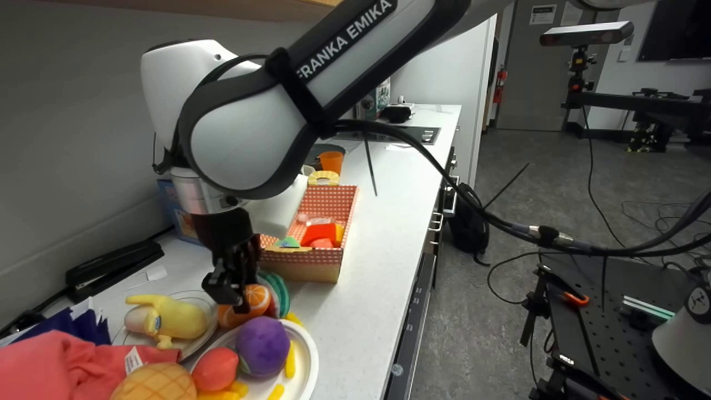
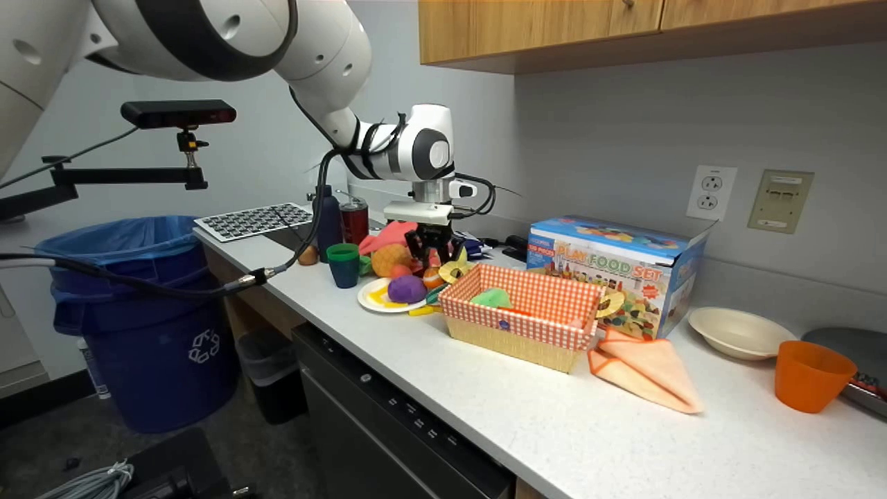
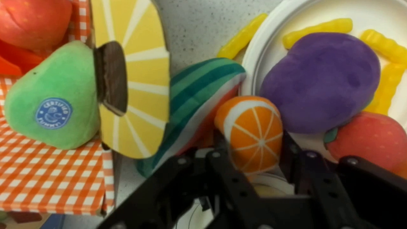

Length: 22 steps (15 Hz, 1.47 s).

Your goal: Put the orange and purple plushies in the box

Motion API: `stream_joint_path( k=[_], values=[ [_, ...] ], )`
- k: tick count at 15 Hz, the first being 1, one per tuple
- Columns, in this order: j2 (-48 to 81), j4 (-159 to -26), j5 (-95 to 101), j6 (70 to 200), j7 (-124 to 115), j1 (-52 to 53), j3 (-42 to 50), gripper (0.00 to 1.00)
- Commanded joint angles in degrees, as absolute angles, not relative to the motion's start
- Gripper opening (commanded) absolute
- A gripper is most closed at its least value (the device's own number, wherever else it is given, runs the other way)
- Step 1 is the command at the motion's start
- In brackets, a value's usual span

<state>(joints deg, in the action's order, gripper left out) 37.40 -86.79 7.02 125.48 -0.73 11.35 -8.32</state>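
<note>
The orange plushie, with a printed orange-slice face, stands between my gripper's two fingers, which press on both its sides. It also shows in an exterior view, beside the white plate. The purple plushie lies on the plate right beside the orange one; it shows in both exterior views. The red-checked box stands beside the plate, open at the top, and fills the left of the wrist view. It holds a green pear plushie and red items.
A watermelon plushie lies between box and plate. A yellow cardboard flap sticks out from the box side. The plate also holds a red plushie and yellow fries. A banana plushie and a play-food carton are nearby.
</note>
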Motion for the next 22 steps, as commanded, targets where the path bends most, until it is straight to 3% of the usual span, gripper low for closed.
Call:
stream_joint_path(
  k=[1,3,15,22],
  values=[
    [37.4,-85.2,5.7,123.7,-1.4,12.0,-7.5,0.13],
    [35.6,-86.3,5.7,123.3,-2.2,12.3,-7.6,0.02],
    [16.6,-94.6,11.7,118.6,-6.2,13.1,-5.9,0.04],
    [12.5,-101.8,12.6,124.2,-15.2,11.4,-3.4,0.04]
  ],
)
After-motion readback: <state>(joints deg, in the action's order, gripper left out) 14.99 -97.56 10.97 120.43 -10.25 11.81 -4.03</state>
